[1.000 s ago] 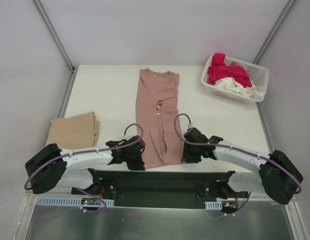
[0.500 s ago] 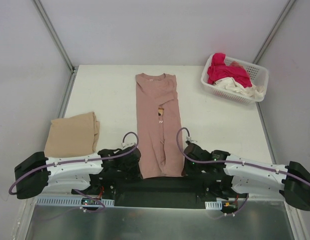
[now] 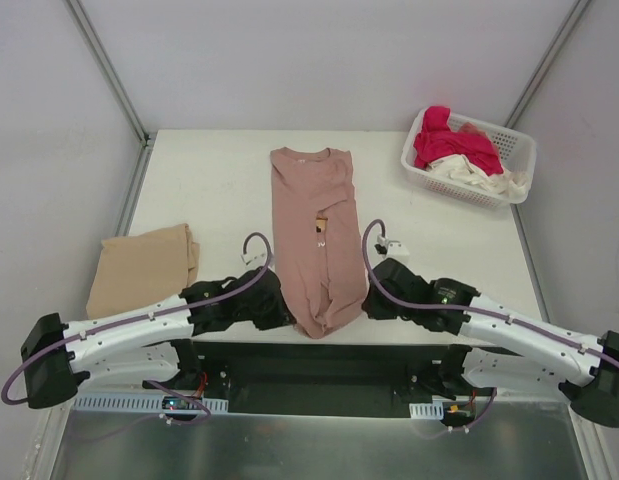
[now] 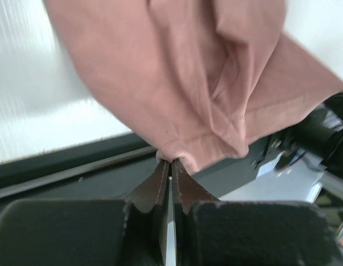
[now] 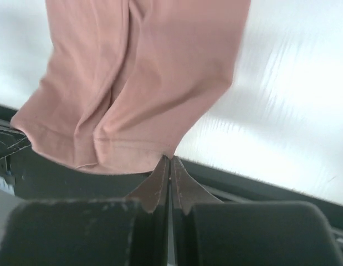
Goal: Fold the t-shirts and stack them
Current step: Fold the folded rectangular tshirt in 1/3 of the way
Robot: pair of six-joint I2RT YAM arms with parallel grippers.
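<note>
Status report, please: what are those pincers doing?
Left pincer, right pincer: both shut on dusty pink cloth t-shirt hem. Folded tan cloth t-shirt lies aside, left.

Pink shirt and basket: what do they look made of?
The pink shirt looks like soft, matte knit cloth, probably cotton: it sags in loose folds and has a stitched hem. The basket looks like white plastic, seemingly rigid, with moulded lattice walls.

robot lab: white-walled booth [image 3: 309, 60], aluminium frame [image 3: 107, 65]
</note>
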